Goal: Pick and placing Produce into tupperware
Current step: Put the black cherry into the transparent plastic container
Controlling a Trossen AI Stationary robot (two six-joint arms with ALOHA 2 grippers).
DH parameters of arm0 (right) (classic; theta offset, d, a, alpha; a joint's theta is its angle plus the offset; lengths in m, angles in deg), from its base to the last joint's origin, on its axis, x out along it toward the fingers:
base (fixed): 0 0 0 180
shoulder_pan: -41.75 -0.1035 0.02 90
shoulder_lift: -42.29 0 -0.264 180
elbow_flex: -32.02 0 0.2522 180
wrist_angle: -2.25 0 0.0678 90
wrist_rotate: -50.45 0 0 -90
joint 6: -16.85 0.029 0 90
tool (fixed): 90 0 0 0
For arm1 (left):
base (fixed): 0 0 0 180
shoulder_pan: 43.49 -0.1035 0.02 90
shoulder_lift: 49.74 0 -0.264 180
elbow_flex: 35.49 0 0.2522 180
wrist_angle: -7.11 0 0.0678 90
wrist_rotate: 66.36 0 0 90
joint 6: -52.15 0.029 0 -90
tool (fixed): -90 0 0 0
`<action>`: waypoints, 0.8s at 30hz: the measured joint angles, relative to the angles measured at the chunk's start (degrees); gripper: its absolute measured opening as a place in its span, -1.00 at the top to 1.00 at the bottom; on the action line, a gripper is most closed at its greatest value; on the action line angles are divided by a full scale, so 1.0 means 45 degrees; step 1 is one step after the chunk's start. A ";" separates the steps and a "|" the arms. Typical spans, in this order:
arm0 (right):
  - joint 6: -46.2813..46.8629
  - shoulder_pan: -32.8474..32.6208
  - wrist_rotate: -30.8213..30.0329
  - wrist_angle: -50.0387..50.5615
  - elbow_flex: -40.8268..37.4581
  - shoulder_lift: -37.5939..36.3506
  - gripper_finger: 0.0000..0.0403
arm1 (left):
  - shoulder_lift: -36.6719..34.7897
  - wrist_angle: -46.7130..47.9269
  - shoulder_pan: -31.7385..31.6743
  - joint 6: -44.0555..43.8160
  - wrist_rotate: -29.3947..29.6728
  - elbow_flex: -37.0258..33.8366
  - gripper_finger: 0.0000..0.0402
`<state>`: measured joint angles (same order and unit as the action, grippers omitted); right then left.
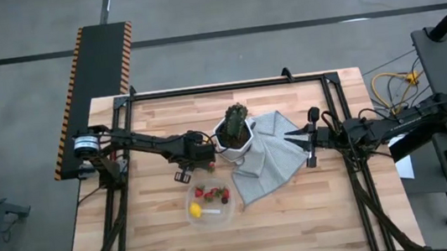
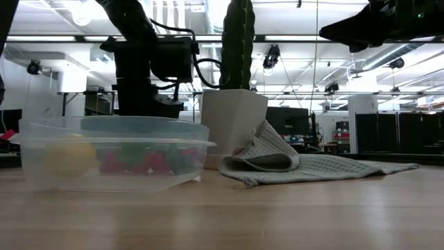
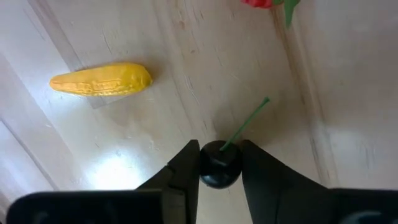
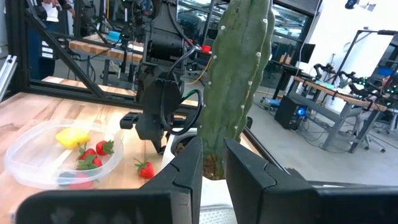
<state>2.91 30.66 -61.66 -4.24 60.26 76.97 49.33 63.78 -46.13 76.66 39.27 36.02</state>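
Down on the pale wood, the left gripper pinches a glossy dark berry with a thin green stem, beside the clear rounded tupperware; only the left wrist view shows this. The right gripper hovers over the cloth, fingers narrowly apart, empty.

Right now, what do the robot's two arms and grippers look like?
Both arms are dark, slender and jointed. The left gripper has two matte black, wedge-shaped fingers; black cables loop around its wrist. The right gripper has matching black fingers. A silver cylindrical motor sits at the left arm's base.
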 joint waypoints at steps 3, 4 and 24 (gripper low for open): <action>-0.0010 0.0000 0.0000 0.0000 0.0000 0.0002 0.72 | 0.0000 0.0013 0.0000 -0.0005 0.0027 0.0031 0.64; -0.0014 0.0000 0.0000 0.0000 0.0000 0.0002 0.72 | 0.0005 0.0019 0.0000 -0.0015 0.0073 0.0061 0.64; -0.0016 0.0000 0.0000 -0.0044 0.0000 -0.0026 0.72 | -0.0141 0.3539 0.0964 -0.1787 0.0928 0.2810 1.00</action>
<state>2.84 30.66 -61.66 -4.44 60.26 76.85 48.69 79.71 -41.79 68.62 43.45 48.67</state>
